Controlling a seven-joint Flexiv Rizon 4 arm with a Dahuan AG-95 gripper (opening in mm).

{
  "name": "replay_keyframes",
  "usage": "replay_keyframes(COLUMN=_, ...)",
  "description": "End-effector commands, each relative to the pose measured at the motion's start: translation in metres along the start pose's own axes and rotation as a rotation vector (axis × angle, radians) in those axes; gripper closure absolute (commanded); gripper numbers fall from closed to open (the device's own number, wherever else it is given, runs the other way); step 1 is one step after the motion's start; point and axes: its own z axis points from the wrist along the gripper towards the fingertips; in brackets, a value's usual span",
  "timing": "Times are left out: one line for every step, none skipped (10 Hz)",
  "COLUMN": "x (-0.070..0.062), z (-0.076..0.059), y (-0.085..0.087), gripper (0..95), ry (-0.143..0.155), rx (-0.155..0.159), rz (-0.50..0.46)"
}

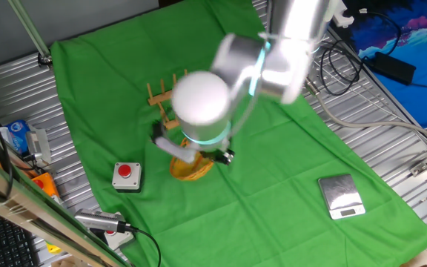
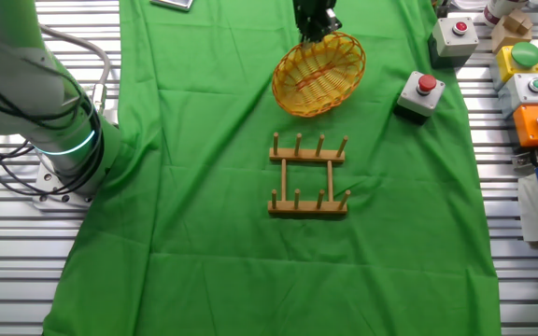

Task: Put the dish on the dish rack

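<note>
Nearest me, the dish rack (image 2: 308, 175) stands empty; at its twelve o'clock, the gripper (image 2: 314, 30) pinches the tilted dish (image 2: 318, 75) by its rim.

The arm (image 1: 273, 52) is built of thick, smooth silver-grey cylindrical links with rounded white caps at the joints. A glowing teal ring circles each visible joint. The gripper (image 2: 316, 21) is small, black and boxy. Dark cables trail from the base (image 2: 59, 173).
</note>
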Motion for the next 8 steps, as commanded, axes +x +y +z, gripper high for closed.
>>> replay_keyframes(x=0.01, z=-0.02, y=-0.01, gripper=95.0, ry=-0.008, rx=-0.04, rz=-0.041)
replay_keyframes(x=0.012, z=-0.025, y=-0.013, gripper=95.0, ry=-0.006, rx=-0.047, rz=-0.047)
replay_keyframes(x=0.014, z=-0.032, y=-0.016, gripper=95.0, ry=-0.001, rx=-0.051, rz=-0.052)
replay_keyframes(x=0.014, z=-0.033, y=-0.017, gripper=95.0, ry=-0.004, rx=-0.054, rz=-0.059)
replay_keyframes(x=0.014, z=-0.033, y=-0.017, gripper=95.0, ry=-0.009, rx=-0.058, rz=-0.064)
replay_keyframes(x=0.014, z=-0.033, y=-0.017, gripper=95.0, ry=-0.02, rx=-0.07, rz=-0.059)
replay_keyframes(x=0.014, z=-0.033, y=-0.017, gripper=95.0, ry=-0.03, rx=-0.085, rz=-0.058)
replay_keyframes(x=0.014, z=-0.033, y=-0.017, gripper=95.0, ry=-0.04, rx=-0.104, rz=-0.058)
